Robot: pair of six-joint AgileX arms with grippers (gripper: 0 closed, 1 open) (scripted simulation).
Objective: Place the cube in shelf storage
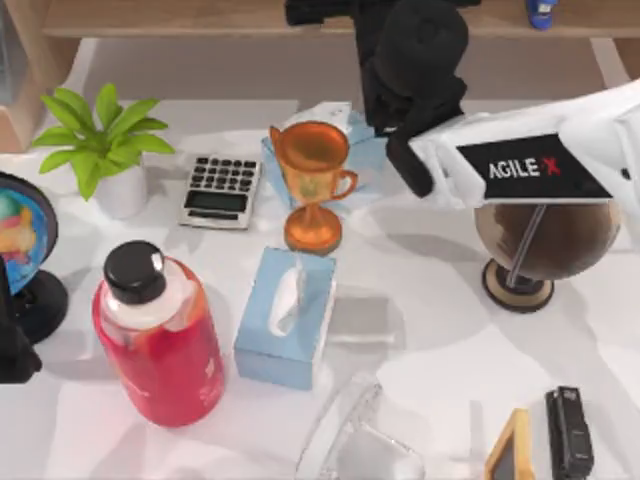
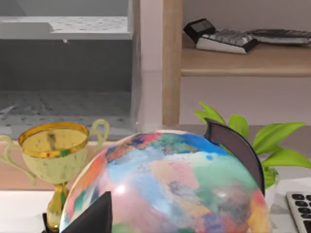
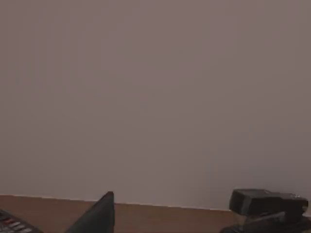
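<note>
Right arm reaching over the shelf storage (image 1: 200, 18), with no sight of how its jaws stand.

The right gripper (image 1: 330, 10) is up at the wooden shelf board along the counter's far edge, its dark wrist above the orange trophy cup (image 1: 312, 180); the right wrist view faces a plain wall above the board. Whether the cube is held cannot be told. The left arm sits parked by the globe (image 1: 22, 235) at the left of the white counter (image 1: 420, 330).
</note>
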